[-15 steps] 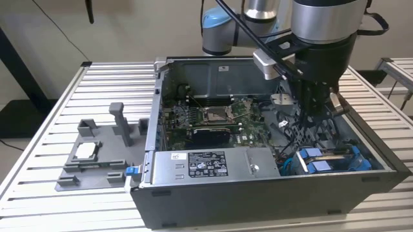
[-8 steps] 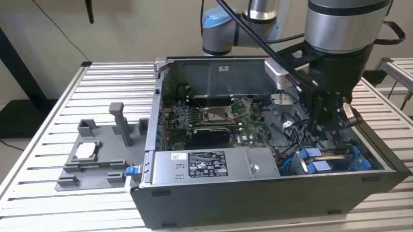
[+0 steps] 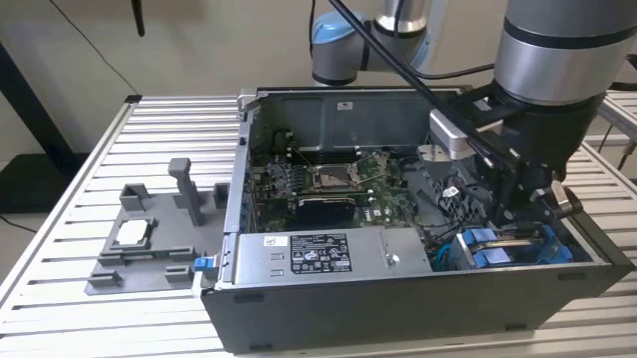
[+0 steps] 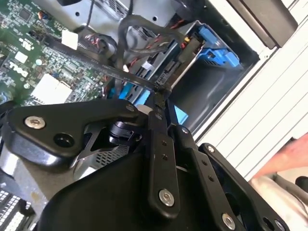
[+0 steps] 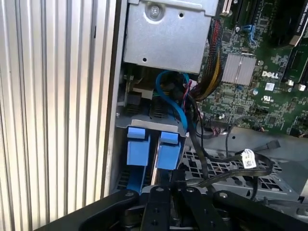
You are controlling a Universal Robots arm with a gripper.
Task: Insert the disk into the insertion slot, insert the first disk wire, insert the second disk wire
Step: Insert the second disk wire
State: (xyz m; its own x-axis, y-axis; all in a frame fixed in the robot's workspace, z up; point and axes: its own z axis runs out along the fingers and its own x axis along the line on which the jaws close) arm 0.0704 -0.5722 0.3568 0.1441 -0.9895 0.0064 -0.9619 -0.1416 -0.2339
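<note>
At the case's lower corner on the exterior view's right, the pincer [image 3: 527,212] hangs over the slot [image 3: 512,246], where the blue carrier tabs of the disk [image 5: 149,147] show side by side; the disk appears seated in the bay, edge up, with little of its body visible. In the second wrist view the fingers [image 4: 161,144] are pressed close together and seem to pinch a thin dark wire [image 4: 120,72] near its end, though the contact itself is partly hidden. A blue cable [image 5: 173,103] loops just beside the tabs, and a bundle of dark leads lies across the perforated cage [image 5: 231,168]. Judgement: the step in hand is a wire insertion. To do it well, the connector should be held square to its socket, kept clear of the blue cable and the loose leads, and pushed straight without side load; a tilted entry risks bending the plug. The case [image 3: 398,306] rests on the slatted surface [image 3: 169,134].
</note>
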